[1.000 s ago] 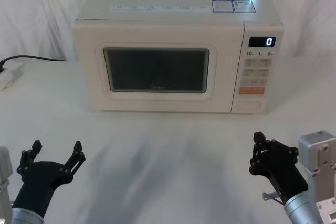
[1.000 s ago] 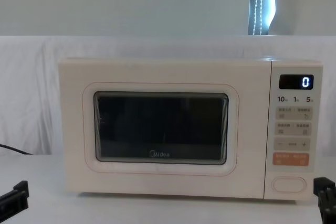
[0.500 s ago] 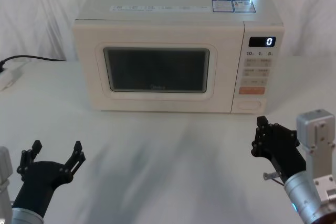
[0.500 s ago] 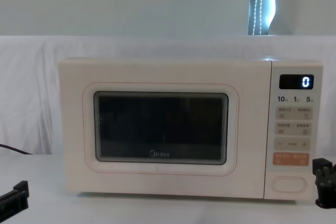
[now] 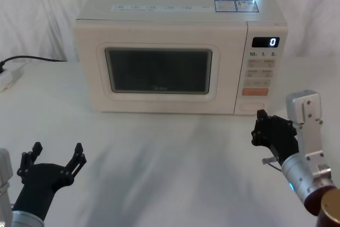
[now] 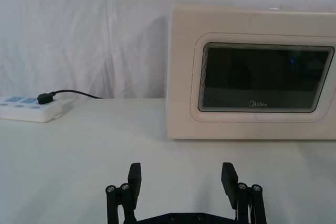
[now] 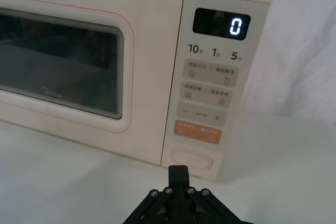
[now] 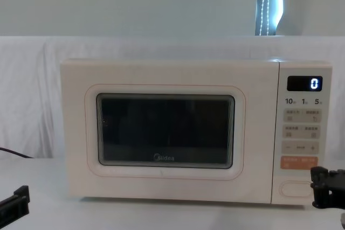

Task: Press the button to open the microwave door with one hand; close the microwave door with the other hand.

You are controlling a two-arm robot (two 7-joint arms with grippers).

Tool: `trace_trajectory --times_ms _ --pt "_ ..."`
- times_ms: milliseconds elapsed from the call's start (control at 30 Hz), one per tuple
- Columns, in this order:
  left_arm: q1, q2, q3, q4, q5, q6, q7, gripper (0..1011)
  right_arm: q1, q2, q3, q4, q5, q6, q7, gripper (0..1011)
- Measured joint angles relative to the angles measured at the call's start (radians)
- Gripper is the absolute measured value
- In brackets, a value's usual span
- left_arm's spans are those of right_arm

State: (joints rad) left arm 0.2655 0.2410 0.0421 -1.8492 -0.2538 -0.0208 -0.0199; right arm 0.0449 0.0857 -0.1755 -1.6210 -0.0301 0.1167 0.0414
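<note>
The black clamp-like right end effector (image 5: 261, 126), fingers together, hovers near the wide cream pill-shaped button (image 7: 189, 159) at the control panel's foot. Drifting high, it could hit the orange rectangular key (image 7: 197, 132), leaving the large cream dark-windowed microwave door (image 5: 159, 70) shut. The left end effector (image 5: 56, 154) waits spread apart above the white surface (image 5: 159, 152).

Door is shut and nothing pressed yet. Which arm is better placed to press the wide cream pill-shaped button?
The right. The right black clamp gripper, fingers shut, sits just in front of the wide cream pill-shaped button on the control panel. The left black clamp gripper, open, hangs far off, before the cream microwave door's left side.
</note>
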Motion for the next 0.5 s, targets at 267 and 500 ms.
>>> trace_trajectory --times_ms 267,500 --pt "0.0 0.0 0.0 0.0 0.0 0.0 0.0 1001 0.062 -0.003 0.014 0.077 -0.023 0.011 0.027 0" --pt "0.0 0.0 0.0 0.0 0.0 0.0 0.0 1001 0.098 -0.004 0.018 0.125 -0.04 0.011 0.039 0"
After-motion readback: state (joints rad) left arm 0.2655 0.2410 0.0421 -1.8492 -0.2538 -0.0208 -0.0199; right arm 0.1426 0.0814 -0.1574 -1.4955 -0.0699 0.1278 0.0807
